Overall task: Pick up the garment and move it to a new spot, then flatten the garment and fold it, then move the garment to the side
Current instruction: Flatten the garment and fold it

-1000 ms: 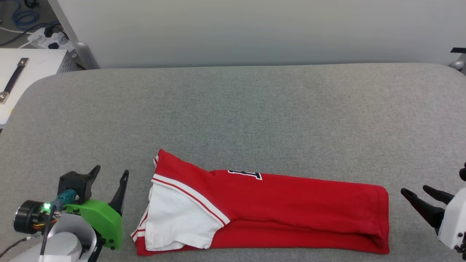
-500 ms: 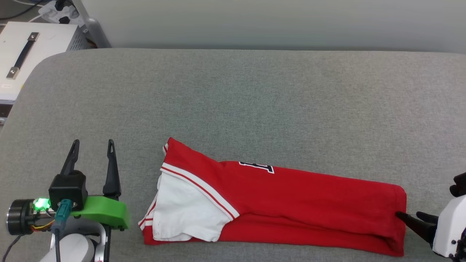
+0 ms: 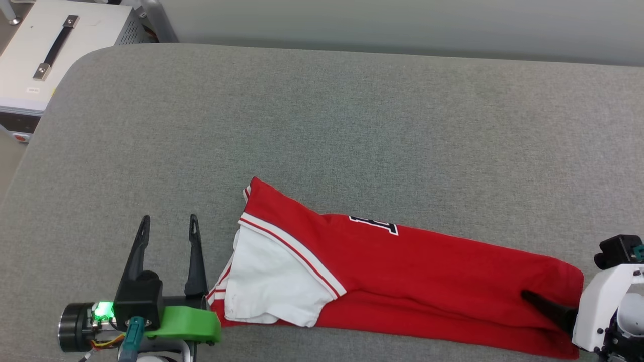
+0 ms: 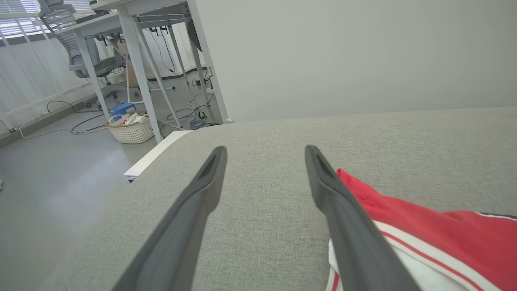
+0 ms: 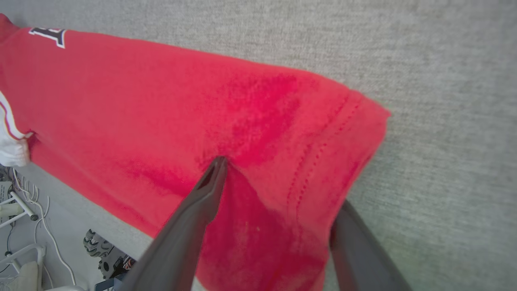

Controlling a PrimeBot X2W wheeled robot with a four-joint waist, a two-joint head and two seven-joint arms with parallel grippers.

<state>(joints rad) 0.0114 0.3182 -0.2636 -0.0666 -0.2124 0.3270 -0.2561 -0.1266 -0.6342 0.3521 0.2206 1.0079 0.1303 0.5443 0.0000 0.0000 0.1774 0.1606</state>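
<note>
You're straddling the hem (image 5: 323, 161) of the folded shirt (image 3: 427, 271) with the right gripper (image 5: 278, 182), jaws apart. The left gripper (image 3: 169, 217), also apart, is sitting beside the sleeve (image 3: 271, 281), raised and idle.

Garment (image 3: 402, 271) print (image 3: 375, 225): only sliver at fold edge, rest folded under, unreadable. Garment's near right corner cut by head view's bottom edge, partly behind white housing (image 3: 598, 311). Right claw (image 5: 278, 182): one fingertip hidden under hem (image 5: 323, 153) in wrist view; cloth there blurred. Left claw (image 3: 169, 218): base cut by bottom edge. White box (image 3: 95, 45) cropped at upper left.
</note>
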